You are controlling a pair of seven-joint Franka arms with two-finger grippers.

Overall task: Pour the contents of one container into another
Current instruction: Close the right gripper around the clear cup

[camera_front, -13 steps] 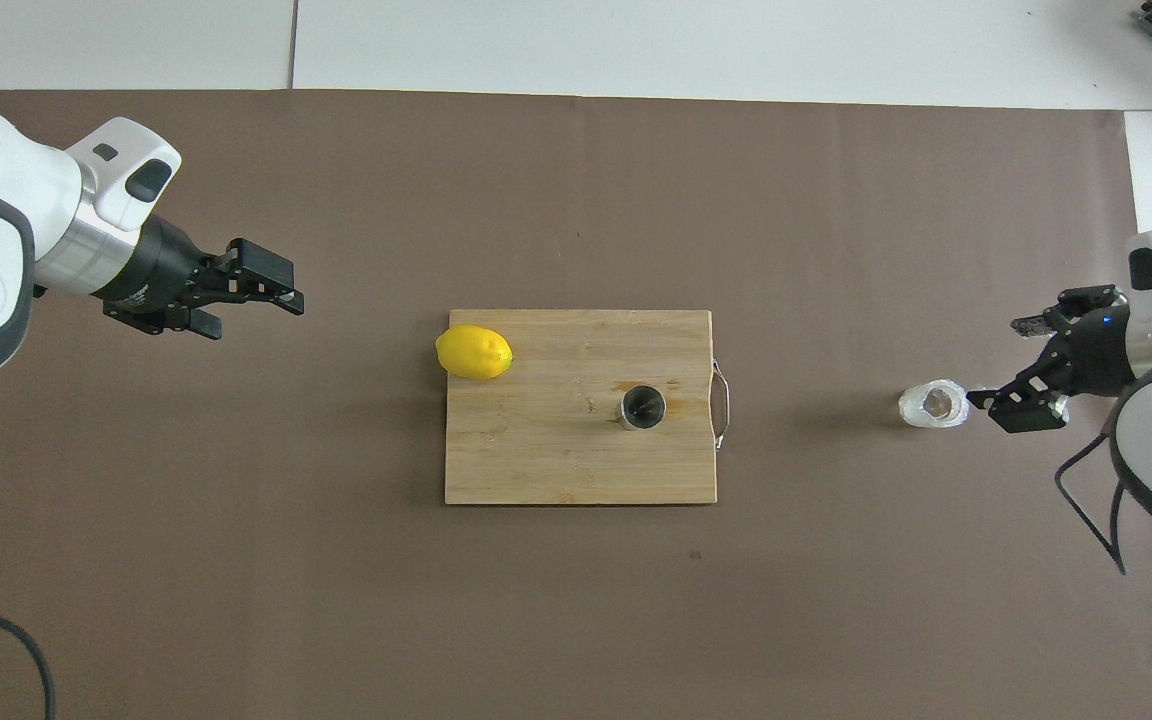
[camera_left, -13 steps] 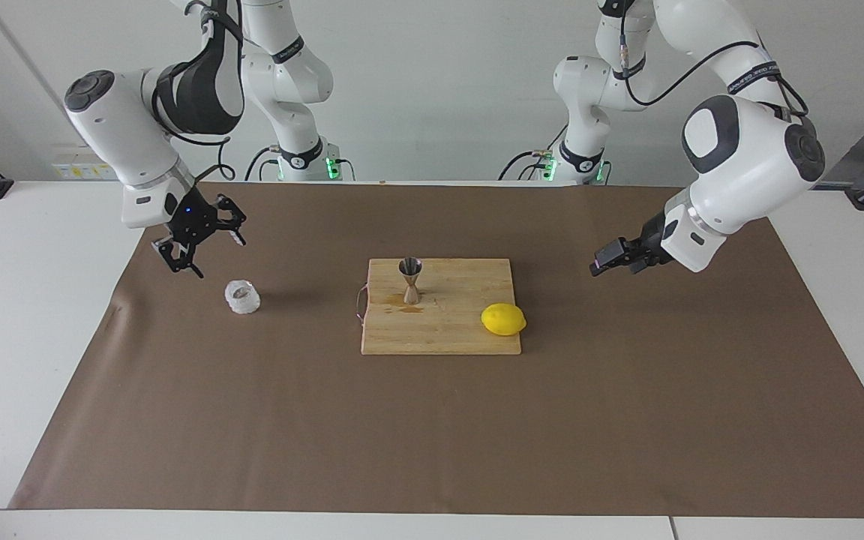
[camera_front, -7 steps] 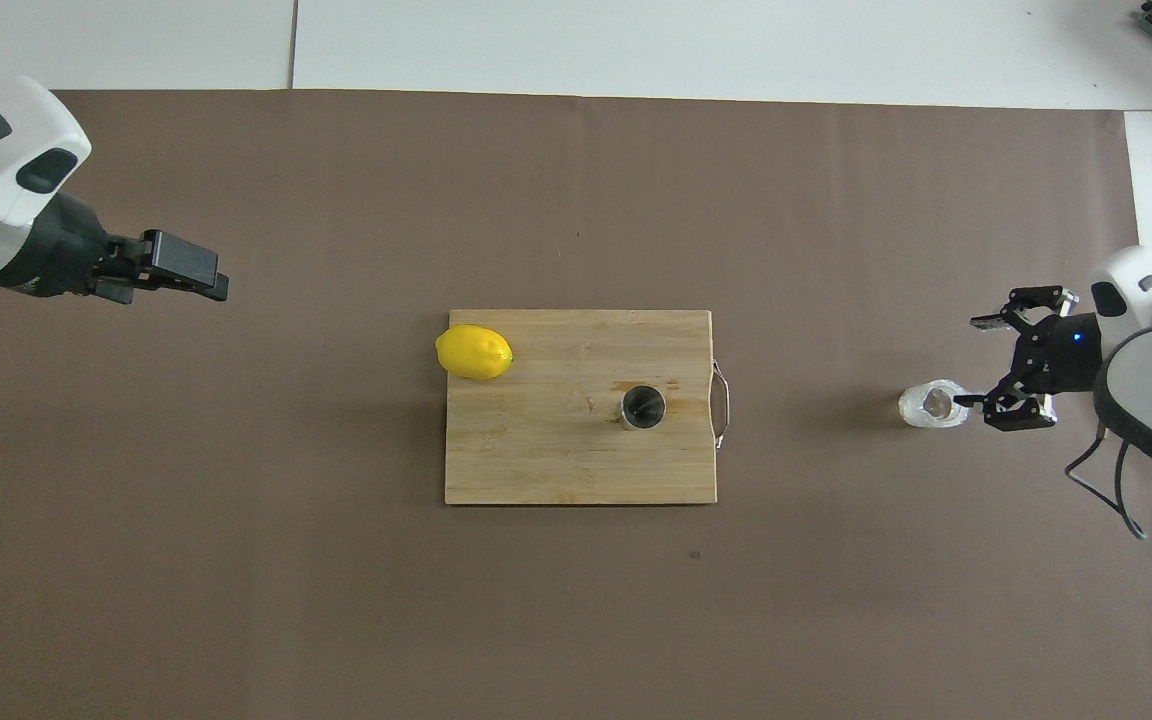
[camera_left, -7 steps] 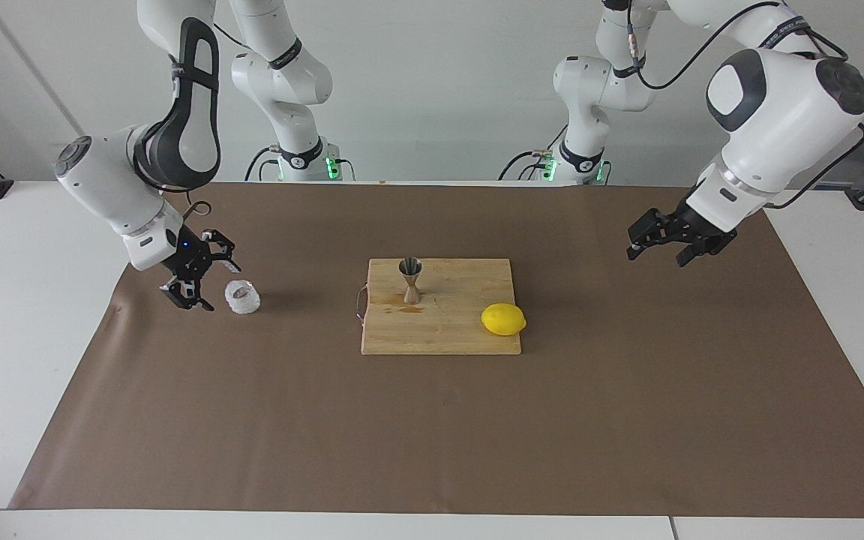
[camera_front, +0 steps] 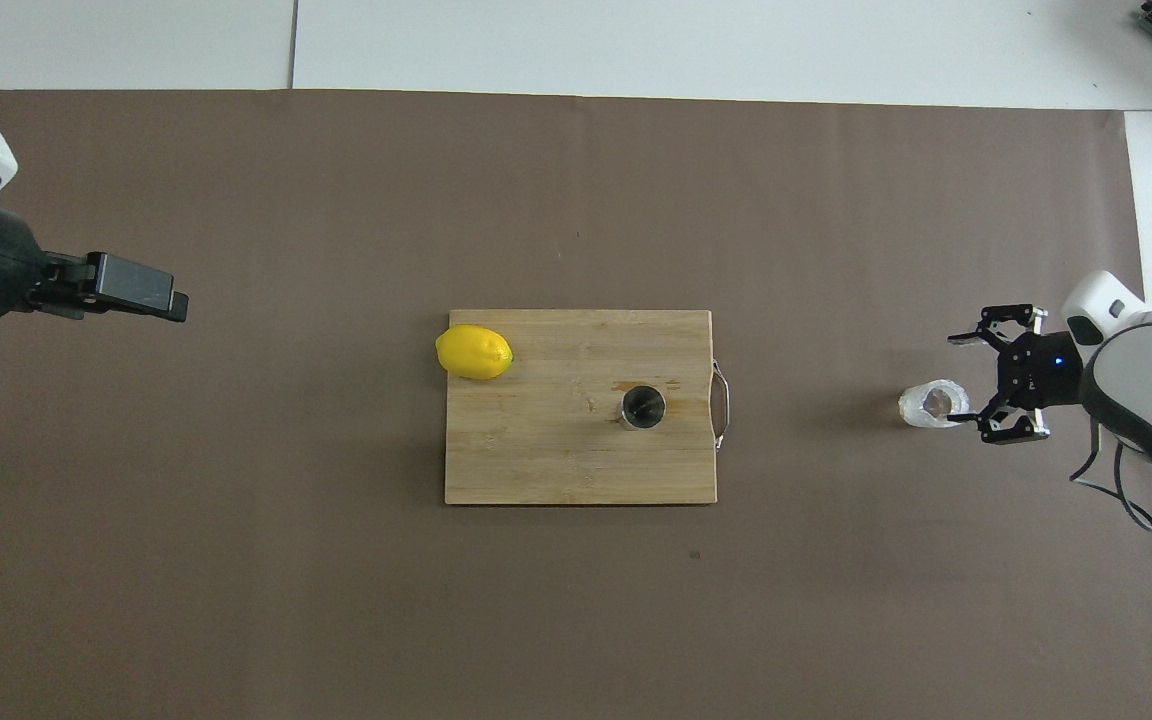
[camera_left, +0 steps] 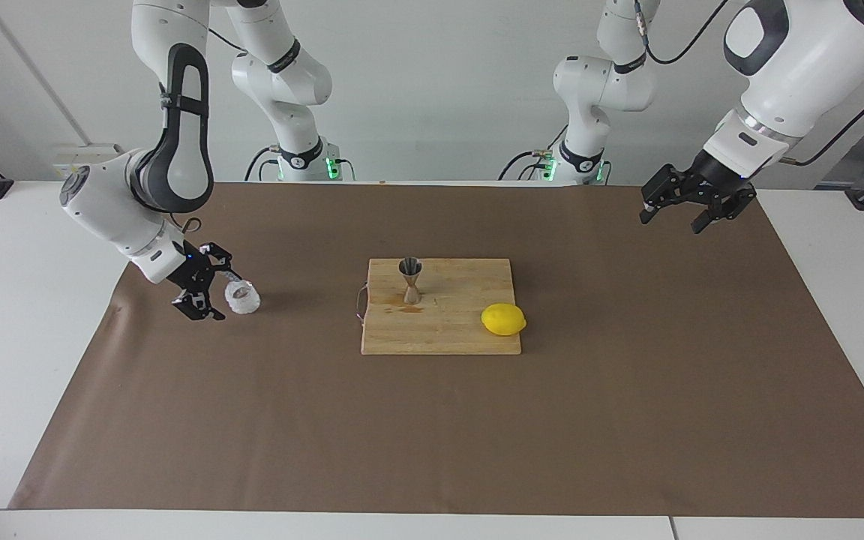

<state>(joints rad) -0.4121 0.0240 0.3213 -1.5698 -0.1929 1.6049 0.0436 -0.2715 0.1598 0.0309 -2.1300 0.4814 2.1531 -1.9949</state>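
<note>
Facing the robots, we see the jigger (camera_left: 410,280) in profile, two steel cones meeting at a narrow waist, upright on the board (camera_left: 462,334). From overhead it shows only as a dark round mouth (camera_front: 643,407), and there the board's metal handle (camera_front: 722,404) reads clearly, on the edge toward the right arm's end of the desk (camera_front: 636,40). The lemon (camera_left: 503,319) lies on the board's corner toward the left arm's end, farther from the robots than the jigger.

The cup (camera_left: 241,297) stands on the brown mat (camera_left: 432,435) toward the right arm's end, well apart from the board. The right gripper (camera_left: 213,294) is low beside it, on the side away from the board, fingers spread wide. In the overhead view (camera_front: 966,385) one fingertip (camera_front: 958,422) lies at the cup's (camera_front: 932,403) rim while the other stands apart from it, so the cup is not between them; we cannot tell whether that tip touches the glass.

The left gripper (camera_left: 672,217) hangs high over the mat at the left arm's end, open and holding nothing. Overhead (camera_front: 171,297) it appears edge-on, so only the facing view shows its fingers parted.
</note>
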